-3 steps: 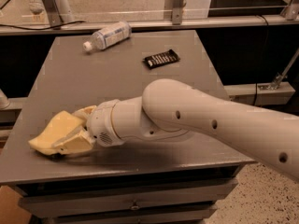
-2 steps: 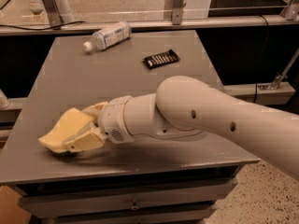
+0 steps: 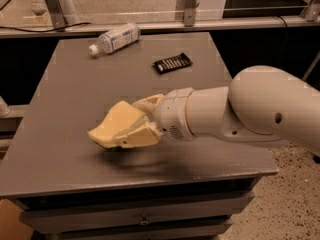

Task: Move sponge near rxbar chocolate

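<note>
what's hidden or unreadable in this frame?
Camera view:
1. sponge: its right end is hidden inside the claw, which grips it over the front left of the table.
2. rxbar chocolate: wrapper lettering is too small to read.
3. bottle: label text is too small to read.
4. arm: cut off by the right edge, so the base is unseen.

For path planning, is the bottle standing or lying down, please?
Lying down: the bottle rests on its side, far left on the table. The gripper, mid-table, holds the sponge.

White arm (image 3: 260,109) outstretched, pincer (image 3: 132,121) (low, just above tabletop (image 3: 75,84)) clamping sponge (image 3: 111,125)
</note>
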You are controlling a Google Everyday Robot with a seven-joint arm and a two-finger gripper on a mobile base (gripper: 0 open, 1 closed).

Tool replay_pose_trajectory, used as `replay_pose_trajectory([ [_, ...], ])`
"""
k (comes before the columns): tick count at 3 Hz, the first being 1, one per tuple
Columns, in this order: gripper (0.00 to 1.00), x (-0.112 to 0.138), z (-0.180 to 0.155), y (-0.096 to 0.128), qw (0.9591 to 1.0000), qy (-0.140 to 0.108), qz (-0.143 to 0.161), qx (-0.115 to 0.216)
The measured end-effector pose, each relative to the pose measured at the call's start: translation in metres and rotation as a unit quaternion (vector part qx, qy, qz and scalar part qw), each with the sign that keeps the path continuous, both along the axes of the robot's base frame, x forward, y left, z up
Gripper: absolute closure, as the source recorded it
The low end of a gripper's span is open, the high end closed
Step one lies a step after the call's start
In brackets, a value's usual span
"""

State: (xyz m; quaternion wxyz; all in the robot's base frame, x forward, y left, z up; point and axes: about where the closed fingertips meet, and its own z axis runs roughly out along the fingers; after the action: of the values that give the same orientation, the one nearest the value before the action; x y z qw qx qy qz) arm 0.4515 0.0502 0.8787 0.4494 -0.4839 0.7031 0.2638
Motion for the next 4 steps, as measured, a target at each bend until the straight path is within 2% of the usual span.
replay_pose_trajectory([
  [1,1.00,0.000,0.000,0.000,1.0000,0.000,0.000,0.000],
  [2,1.00,0.004,0.004,-0.014,0.9995,-0.010,-0.027,-0.010],
  [3,1.00,0.025,0.015,-0.054,0.9962,-0.030,-0.082,-0.007],
  [4,1.00,0.054,0.023,-0.117,0.9849,-0.049,-0.165,0.023],
])
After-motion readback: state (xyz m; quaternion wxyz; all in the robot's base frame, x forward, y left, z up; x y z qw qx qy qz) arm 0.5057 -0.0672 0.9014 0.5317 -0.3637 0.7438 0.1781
